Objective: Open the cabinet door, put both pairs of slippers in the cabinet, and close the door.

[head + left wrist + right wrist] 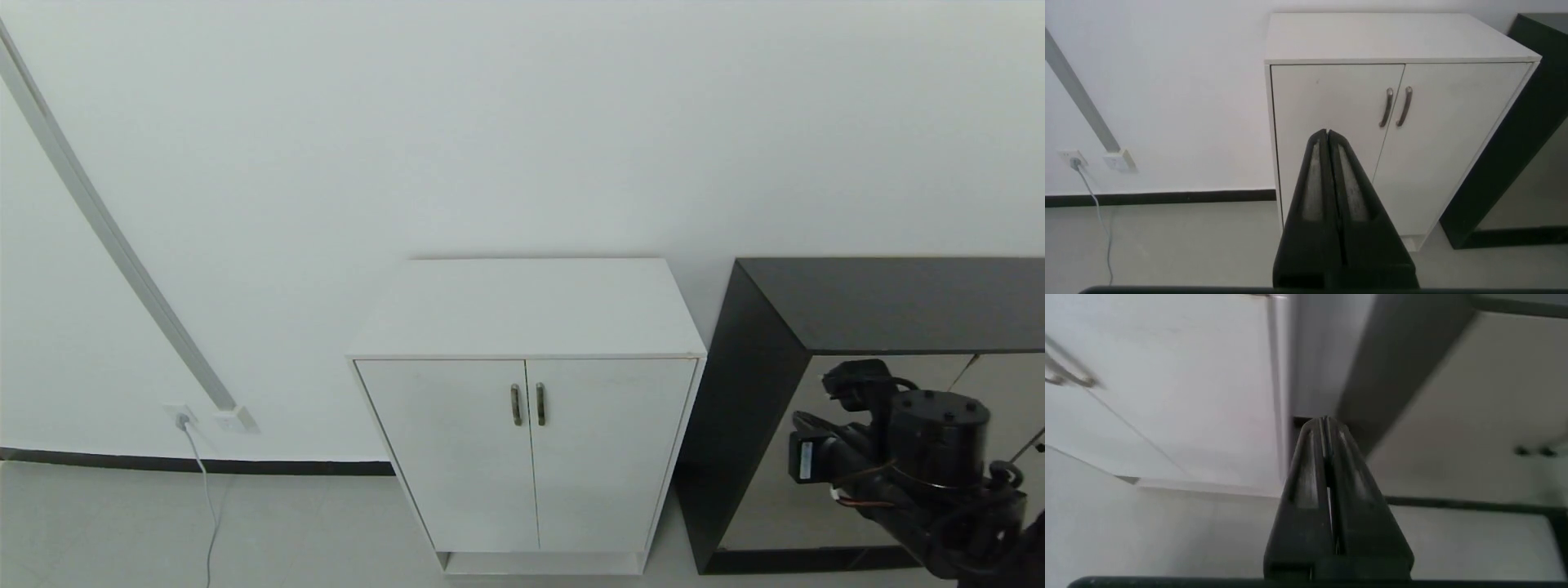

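Far to the left of the white cabinet (526, 327), a grey strip (106, 229) runs slanting down the wall. At its low end sits a wall socket (181, 418) with a plug in it. A white cord (208, 506) hangs from the plug down to the floor, well apart from the cabinet.

My left gripper (1327, 139) is out in front of the cabinet, not touching it. Its two fingers are pressed together with nothing between them. It points toward the left door (449, 453).

The cabinet stands on the floor with its back against the wall. The left door and the right door (608, 453) are both closed. Two dark handles (516, 404) stand upright side by side where the doors meet.

Just beside the cabinet on its right is a big black box (759, 392) with a shiny front.

My right gripper (1327, 425) is out in front of the black box. It points at the thin gap between the cabinet and the black box. Its fingers are pressed together too and hold nothing.
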